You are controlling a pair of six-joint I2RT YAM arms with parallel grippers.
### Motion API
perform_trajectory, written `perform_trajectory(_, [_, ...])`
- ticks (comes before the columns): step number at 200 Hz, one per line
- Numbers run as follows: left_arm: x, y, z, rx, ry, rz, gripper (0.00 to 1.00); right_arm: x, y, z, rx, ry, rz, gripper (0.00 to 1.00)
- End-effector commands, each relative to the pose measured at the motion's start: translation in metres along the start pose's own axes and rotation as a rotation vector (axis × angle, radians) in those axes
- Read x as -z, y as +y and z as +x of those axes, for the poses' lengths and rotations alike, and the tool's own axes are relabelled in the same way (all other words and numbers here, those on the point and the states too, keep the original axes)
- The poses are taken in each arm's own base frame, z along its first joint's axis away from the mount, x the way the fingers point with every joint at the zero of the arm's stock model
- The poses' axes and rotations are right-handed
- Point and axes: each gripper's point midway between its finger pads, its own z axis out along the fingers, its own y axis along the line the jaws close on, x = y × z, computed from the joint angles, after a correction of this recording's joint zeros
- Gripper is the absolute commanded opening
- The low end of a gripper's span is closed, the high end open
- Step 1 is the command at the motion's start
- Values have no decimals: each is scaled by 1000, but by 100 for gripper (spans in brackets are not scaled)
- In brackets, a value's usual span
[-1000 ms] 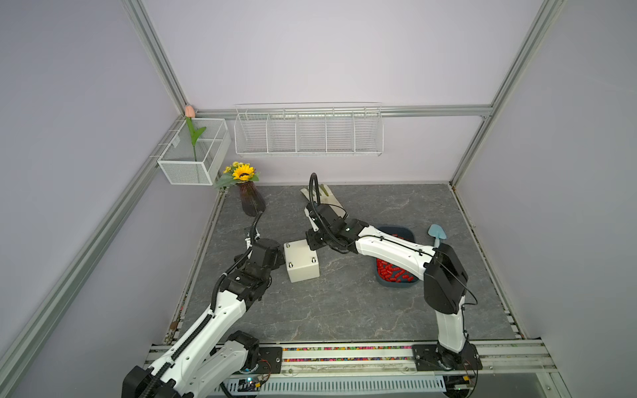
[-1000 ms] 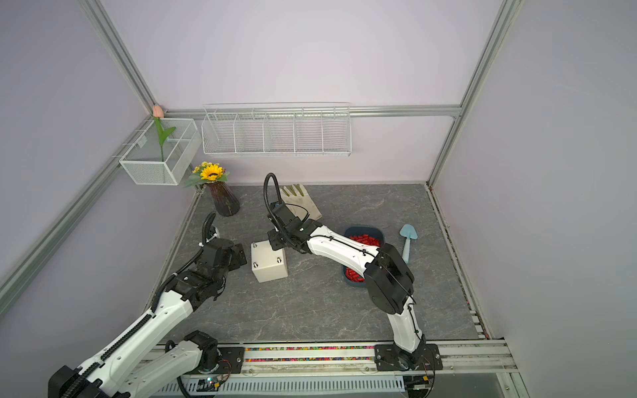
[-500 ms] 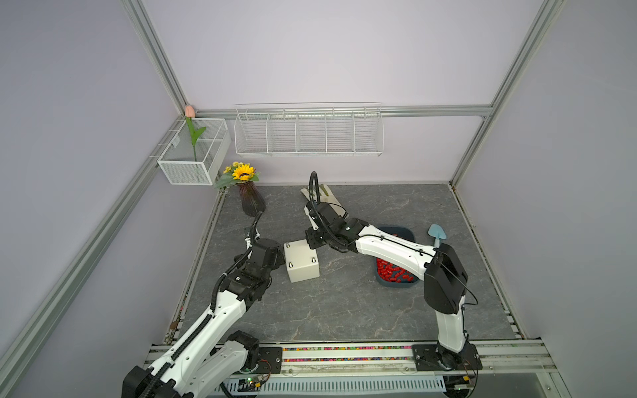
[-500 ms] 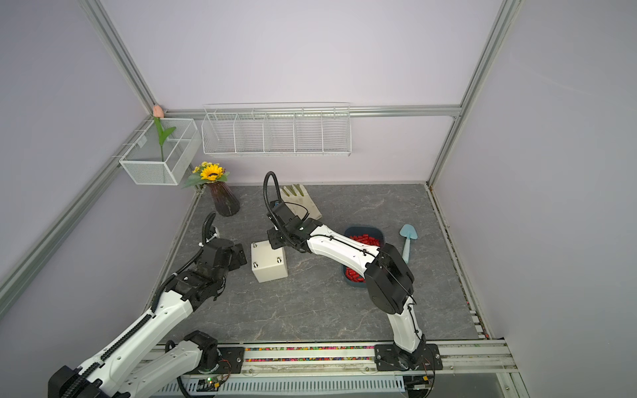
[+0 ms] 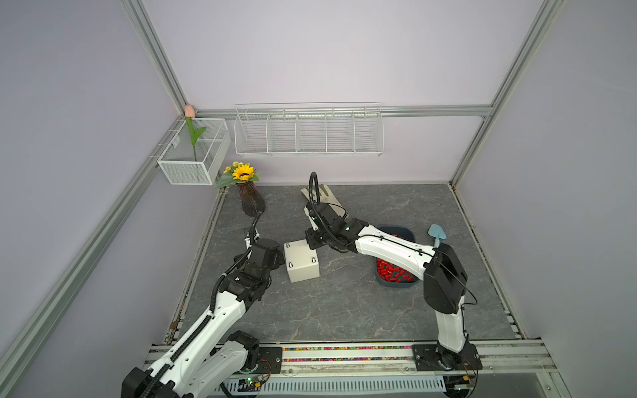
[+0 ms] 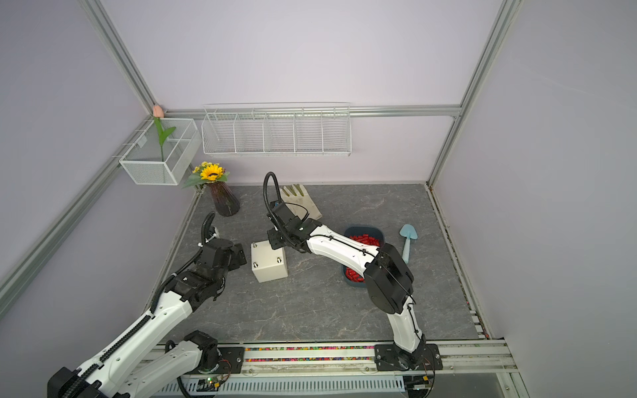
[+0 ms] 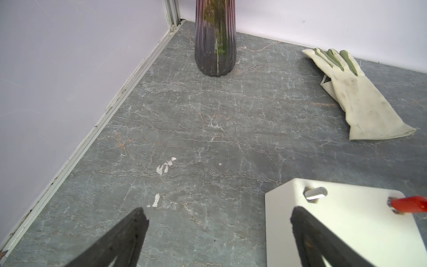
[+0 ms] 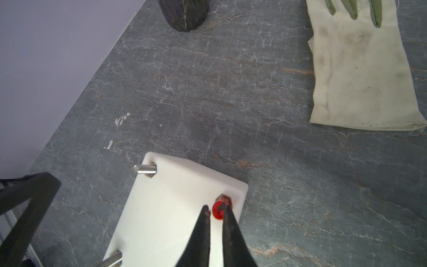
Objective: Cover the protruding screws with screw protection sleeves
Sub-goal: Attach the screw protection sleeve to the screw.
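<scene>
Right gripper [image 8: 214,205]: clamped shut on one red sleeve [image 8: 216,213], pinched at the very fingertips. Set over the corner screw [image 8: 223,198] at a far corner of the white box [image 8: 175,208]. From the left wrist, looks partway down, with a little metal showing at the base. Depth of seating hard to judge.

Left gripper [image 7: 219,212]: spread wide, gripping nothing, low beside the box with one finger over its near edge. Contact with the box: cannot tell.

Three bare screws [image 8: 145,170] elsewhere on the top face. Spare sleeves [image 5: 393,272] heaped in the dark tray [image 5: 410,234], well apart from the box, under the right forearm.

Risks, as judged from here:
- Pressing off-axis: likely to cock the sleeve on the thread, jam it, or squirt it out of so shallow a pinch.
- Pushing sideways rather than straight down: likely to slide or tip the box, with nothing visibly bracing it.
- Letting go early: leaves the sleeve perched and free to topple off.
- Withdrawing before fully opening: drags the sleeve off again.
- Closing the left fingers now: could knock the box and misalign the half-seated sleeve.
- Swinging over for another sleeve: risks clipping the tray rim with the low forearm.
</scene>
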Motion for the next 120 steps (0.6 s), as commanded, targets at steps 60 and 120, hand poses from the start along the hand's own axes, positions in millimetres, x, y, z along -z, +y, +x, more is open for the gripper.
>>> perform_trajectory(60, [1, 6, -1, 17, -15, -16, 99, -19, -11, 25, -26, 69, 18, 15])
perform_trajectory(120, [1, 6, 0, 21, -16, -18, 99, -15, -10, 21, -27, 57, 15, 15])
